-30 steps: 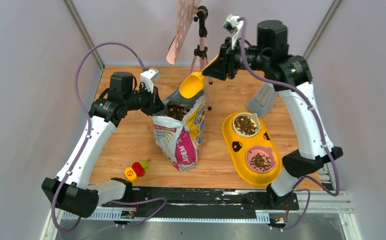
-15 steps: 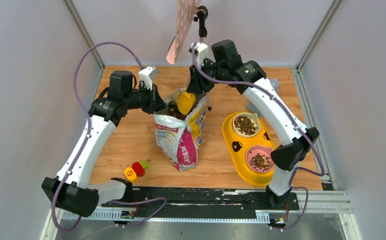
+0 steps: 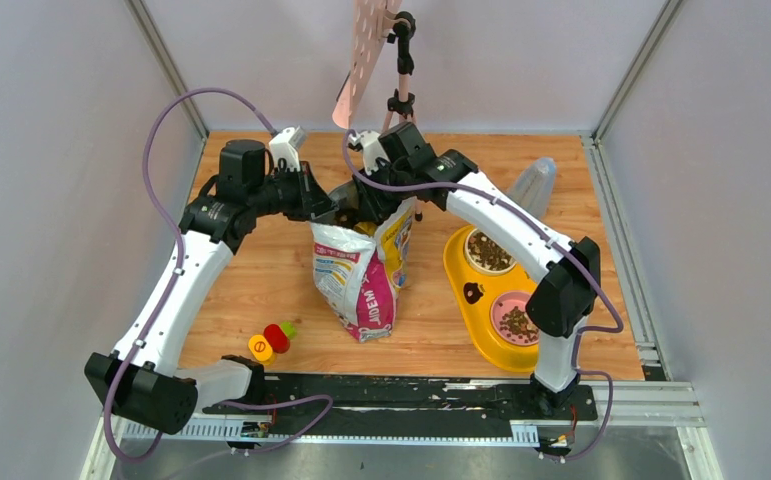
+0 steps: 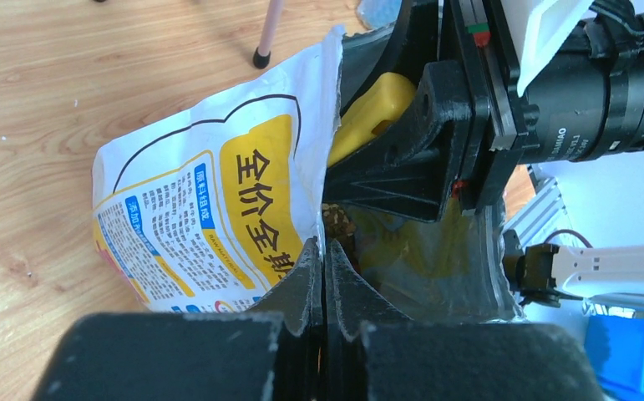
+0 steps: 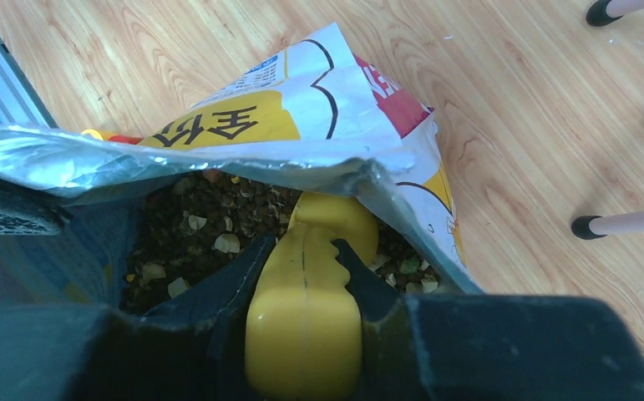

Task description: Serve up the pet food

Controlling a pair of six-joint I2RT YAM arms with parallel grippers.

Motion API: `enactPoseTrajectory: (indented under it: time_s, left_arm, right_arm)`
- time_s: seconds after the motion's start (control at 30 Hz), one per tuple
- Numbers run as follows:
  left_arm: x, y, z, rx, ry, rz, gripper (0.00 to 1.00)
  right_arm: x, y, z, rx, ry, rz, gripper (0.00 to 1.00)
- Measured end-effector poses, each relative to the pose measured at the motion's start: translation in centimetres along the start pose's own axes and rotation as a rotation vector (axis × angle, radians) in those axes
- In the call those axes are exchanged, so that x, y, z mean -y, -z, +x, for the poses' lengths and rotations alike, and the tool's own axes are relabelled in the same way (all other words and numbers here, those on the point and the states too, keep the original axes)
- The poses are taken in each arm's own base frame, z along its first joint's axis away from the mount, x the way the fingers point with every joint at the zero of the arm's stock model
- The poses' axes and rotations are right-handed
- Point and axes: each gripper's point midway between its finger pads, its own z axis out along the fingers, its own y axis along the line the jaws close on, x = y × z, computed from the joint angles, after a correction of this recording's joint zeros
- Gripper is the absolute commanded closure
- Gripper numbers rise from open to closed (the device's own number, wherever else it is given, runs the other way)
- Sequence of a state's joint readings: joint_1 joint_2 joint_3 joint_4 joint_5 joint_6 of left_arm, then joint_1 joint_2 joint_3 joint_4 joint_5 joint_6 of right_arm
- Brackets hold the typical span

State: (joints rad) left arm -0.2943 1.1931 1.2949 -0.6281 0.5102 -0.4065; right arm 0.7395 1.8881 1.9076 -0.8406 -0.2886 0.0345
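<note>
The pet food [image 5: 201, 225] is dark kibble with pale flakes inside the open printed bag [image 3: 356, 270]. More kibble lies in the two bowls [image 3: 488, 250] of the feeder. My left gripper [image 4: 325, 251] is shut on the bag's rim and holds the mouth open; in the top view it [image 3: 319, 205] is at the bag's left top edge. My right gripper [image 5: 306, 246] is shut on the yellow scoop's handle [image 5: 301, 326]. The scoop's cup end is down in the kibble inside the bag. The scoop also shows in the left wrist view [image 4: 372, 113].
A yellow two-bowl feeder [image 3: 466, 290] lies right of the bag. A grey container [image 3: 533, 182] stands behind it. A tripod with a pink perforated board [image 3: 366, 60] stands behind the bag. Small red, yellow and green pieces [image 3: 273, 338] lie at front left.
My right arm has swung left and down, carrying the scoop from above the bag into its mouth. The left gripper has kept its hold on the rim.
</note>
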Motion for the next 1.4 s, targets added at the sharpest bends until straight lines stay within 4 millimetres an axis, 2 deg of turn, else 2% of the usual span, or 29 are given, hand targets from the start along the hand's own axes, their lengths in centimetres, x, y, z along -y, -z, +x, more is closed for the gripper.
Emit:
enactPoseTrajectory:
  time_s: [0.47, 0.57, 0.7, 0.83, 0.97, 1.17, 1.4]
  left_arm:
    - [-0.5, -0.1, -0.2, 0.007, -0.056, -0.013, 1.0]
    - [-0.6, 0.0, -0.1, 0.007, -0.087, -0.014, 1.0]
    - [-1.0, 0.0, 0.0, 0.0, -0.139, -0.022, 1.0]
    - [-1.1, 0.3, 0.0, -0.009, -0.205, -0.028, 1.0]
    - [-1.2, 0.3, -0.3, -0.03, -0.274, -0.039, 1.0]
    - [-1.0, -0.2, -0.5, -0.05, -0.359, -0.022, 1.0]
    - [-0.9, 0.3, -0.1, -0.081, -0.433, -0.007, 1.0]
  right_arm:
    - [0.1, 0.1, 0.7, -0.006, -0.121, -0.141, 1.0]
    - [-1.0, 0.6, 0.7, -0.024, -0.171, -0.247, 1.0]
    - [-1.9, 1.6, -0.3, -0.038, -0.289, -0.415, 1.0]
    - [-2.4, 3.3, -1.1, -0.049, -0.412, -0.574, 1.0]
    - [-1.6, 4.0, -1.8, -0.032, -0.494, -0.642, 1.0]
    - [1.1, 4.8, -2.7, 0.003, -0.622, -0.67, 1.0]
    - [1.7, 6.0, -3.9, 0.011, -0.718, -0.692, 1.0]
